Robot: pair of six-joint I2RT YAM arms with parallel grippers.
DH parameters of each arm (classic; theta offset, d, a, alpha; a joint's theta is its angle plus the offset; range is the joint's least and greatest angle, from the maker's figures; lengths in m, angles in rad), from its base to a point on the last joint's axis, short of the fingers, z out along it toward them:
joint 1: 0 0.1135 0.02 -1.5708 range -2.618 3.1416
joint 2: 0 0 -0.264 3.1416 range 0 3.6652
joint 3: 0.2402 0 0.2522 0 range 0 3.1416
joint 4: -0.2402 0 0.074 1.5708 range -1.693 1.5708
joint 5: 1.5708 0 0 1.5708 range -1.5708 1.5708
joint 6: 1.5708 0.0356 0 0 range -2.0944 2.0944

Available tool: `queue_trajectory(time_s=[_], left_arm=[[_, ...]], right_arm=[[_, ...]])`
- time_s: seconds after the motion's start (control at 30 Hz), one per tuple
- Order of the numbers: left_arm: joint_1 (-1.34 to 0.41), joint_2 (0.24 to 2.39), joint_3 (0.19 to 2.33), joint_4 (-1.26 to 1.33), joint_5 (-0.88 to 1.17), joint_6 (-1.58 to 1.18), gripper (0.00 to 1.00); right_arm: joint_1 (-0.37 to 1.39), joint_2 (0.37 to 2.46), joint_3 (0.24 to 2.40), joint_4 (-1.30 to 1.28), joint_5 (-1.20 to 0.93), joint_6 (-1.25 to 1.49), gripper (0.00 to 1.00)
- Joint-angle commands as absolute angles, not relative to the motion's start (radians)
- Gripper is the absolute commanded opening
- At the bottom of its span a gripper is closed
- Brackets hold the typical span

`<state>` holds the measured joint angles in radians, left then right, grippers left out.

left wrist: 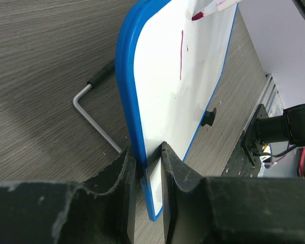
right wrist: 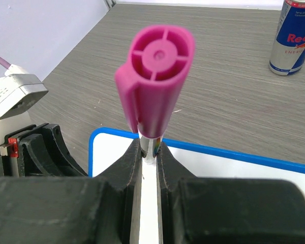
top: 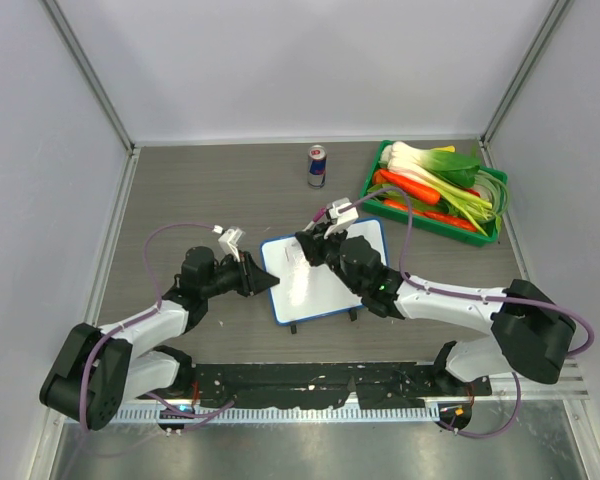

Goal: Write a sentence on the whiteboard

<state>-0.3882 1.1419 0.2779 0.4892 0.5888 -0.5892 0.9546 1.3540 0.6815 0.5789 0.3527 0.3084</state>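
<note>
While the left gripper (left wrist: 150,152) pinched the blue rim of the small white rectangular whiteboard (left wrist: 193,86) between narrowly set jaws, the right gripper (right wrist: 149,147) was clamped tight on a fat magenta marker pen (right wrist: 155,86), whose capped back end pointed up at the wrist camera. That board lay mid-table on the grey wood-grain tabletop (top: 210,190), between the two arms and well apart from the blue-and-silver drink can (top: 317,166) but close to the green plastic tray (top: 430,228) of vegetables behind it.

Of the handwritten sentence (left wrist: 181,55) only one thin magenta stroke showed, near the board's far end. The pen's tip sat close by at that end, but whether it touched the white surface could not be told.

The step in hand looked like the very start of the writing. The next move would call for light, even contact of the tip and small sideways strokes, with the left grip holding the rim firm so the board did not slide or tip.
</note>
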Motion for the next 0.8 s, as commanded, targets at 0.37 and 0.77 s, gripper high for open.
queue_trajectory(time_s=[0.37,0.77], left_arm=[[-0.394,1.158,0.296,0.505,0.572,-0.529,0.0],[-0.394,1.163,0.296,0.506,0.577,-0.529,0.0]], right_arm=[[0.96,1.371,0.698,0.584,0.336,0.302,0.01],[0.96,1.373,0.684,0.561,0.273,0.33,0.01]])
